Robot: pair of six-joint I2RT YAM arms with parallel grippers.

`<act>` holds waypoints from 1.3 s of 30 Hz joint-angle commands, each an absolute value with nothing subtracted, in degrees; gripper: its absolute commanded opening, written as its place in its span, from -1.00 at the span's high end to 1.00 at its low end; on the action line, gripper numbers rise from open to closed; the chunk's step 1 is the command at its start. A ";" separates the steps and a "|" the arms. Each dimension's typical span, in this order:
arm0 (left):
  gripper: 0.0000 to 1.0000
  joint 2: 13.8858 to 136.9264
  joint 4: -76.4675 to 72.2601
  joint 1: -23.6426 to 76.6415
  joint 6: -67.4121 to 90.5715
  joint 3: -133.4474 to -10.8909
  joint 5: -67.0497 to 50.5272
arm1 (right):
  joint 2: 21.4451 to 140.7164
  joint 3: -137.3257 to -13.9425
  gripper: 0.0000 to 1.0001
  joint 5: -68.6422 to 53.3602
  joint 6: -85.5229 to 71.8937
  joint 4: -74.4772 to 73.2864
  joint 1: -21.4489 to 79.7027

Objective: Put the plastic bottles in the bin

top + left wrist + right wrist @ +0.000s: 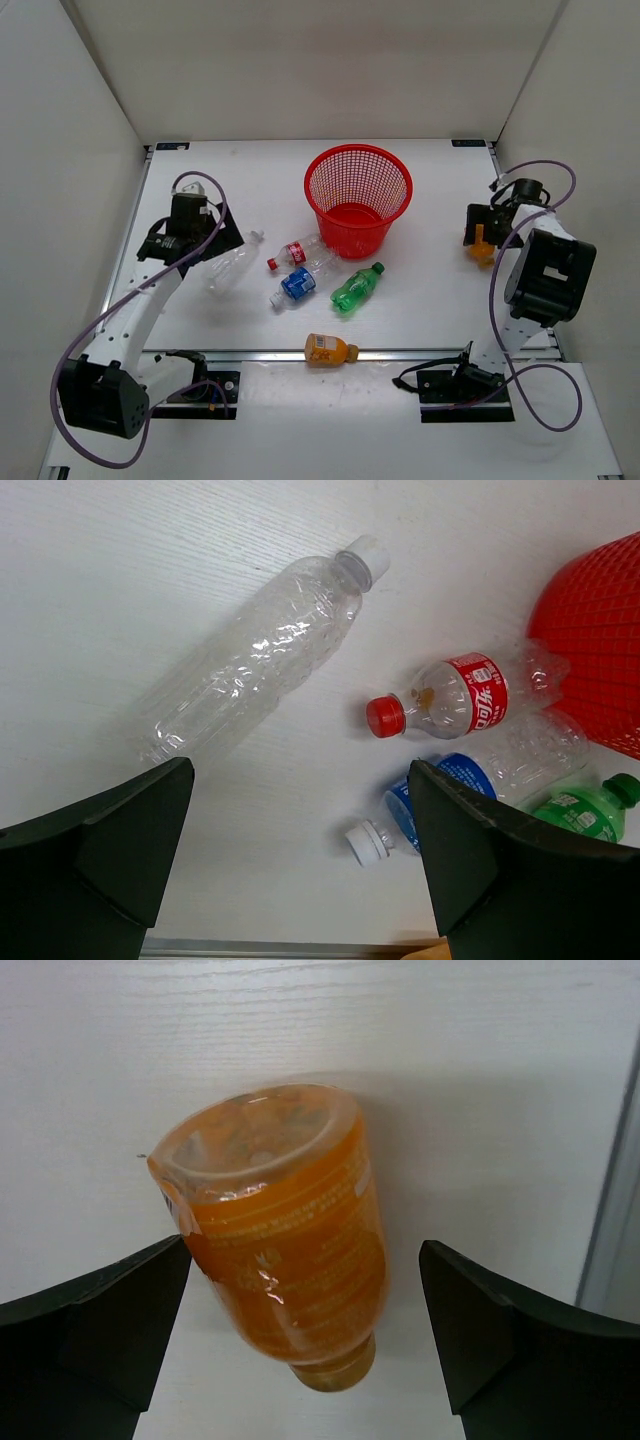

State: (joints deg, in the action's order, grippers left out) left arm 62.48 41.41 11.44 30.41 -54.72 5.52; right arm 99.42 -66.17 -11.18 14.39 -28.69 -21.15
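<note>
The red mesh bin (358, 195) stands at the back centre; its wall also shows in the left wrist view (595, 630). A clear white-capped bottle (235, 262) (255, 660), a red-label bottle (298, 252) (455, 695), a blue-label bottle (296, 284) (470, 780) and a green bottle (357, 286) (585, 810) lie on the table in front of it. One orange bottle (330, 349) lies on the front rail. My left gripper (200, 240) (300, 850) is open and empty above the table near the clear bottle. My right gripper (482, 232) (305, 1320) is open, with its jaws on either side of a second orange bottle (484, 246) (280, 1230).
White walls enclose the table on three sides. An aluminium rail (250, 354) runs along the front, with the arm bases (200, 390) in front of it. A metal edge strip (610, 1220) lies just right of the right gripper.
</note>
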 commanded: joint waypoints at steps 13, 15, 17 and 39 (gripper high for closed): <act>-0.97 63.55 43.94 11.42 27.16 -55.02 2.73 | 89.65 -70.02 0.69 -17.14 6.07 -21.60 -14.51; -0.97 63.54 44.38 11.95 26.72 -54.75 1.24 | 86.76 -73.99 0.66 -18.19 3.35 -24.67 -12.06; -0.97 63.11 44.39 12.74 26.28 -54.06 0.27 | 85.44 -81.26 0.68 -19.15 1.16 -28.12 -8.02; -0.98 80.66 47.80 8.26 11.46 -66.87 -0.96 | 88.94 -91.57 -0.98 -30.67 -2.90 -20.56 20.22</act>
State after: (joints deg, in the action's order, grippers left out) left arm 77.69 46.48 9.02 18.33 -61.14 -0.45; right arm 89.56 -86.24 -30.09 -4.73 -19.66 19.88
